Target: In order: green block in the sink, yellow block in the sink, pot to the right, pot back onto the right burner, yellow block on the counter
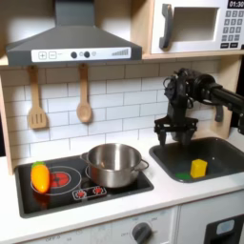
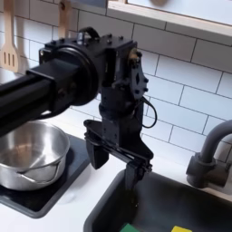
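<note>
Hovering gripper [image 1: 175, 132] above sink [image 1: 221, 151]; pot [image 1: 113, 164] beside orange toy [image 1: 40, 176].

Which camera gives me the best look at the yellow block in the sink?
The first exterior view. There the whole yellow block sits in the sink, beside the green block. In the second exterior view just a sliver of the yellow block shows at the bottom edge, below the hand.
</note>
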### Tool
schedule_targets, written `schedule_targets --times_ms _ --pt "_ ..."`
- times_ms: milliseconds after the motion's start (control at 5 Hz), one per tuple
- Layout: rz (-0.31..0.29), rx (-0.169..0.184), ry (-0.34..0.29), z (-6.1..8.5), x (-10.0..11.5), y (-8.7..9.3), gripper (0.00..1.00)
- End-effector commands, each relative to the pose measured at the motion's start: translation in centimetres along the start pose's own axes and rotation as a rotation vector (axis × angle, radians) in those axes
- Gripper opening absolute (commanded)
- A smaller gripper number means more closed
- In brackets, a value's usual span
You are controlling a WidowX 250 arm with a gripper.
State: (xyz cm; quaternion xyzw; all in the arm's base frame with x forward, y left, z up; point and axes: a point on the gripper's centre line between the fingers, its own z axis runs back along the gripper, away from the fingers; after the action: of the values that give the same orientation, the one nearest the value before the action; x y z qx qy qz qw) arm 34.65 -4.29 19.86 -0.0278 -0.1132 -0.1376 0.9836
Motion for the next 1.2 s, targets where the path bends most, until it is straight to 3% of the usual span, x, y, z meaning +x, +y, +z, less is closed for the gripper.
schedule_targets --times_ms 0,400,600,1000 --pt "0.002 -0.001 0.001 0.0 0.0 0.0 1.00" --pt "0.000 -0.001 0.000 0.0 0.0 0.0 1.00" --pt "-0.019 -0.023 0.021 -0.3 0.2 -1.0 1.00" --pt "-0.051 -0.014 0.027 -1.2 0.8 -2.4 1.00"
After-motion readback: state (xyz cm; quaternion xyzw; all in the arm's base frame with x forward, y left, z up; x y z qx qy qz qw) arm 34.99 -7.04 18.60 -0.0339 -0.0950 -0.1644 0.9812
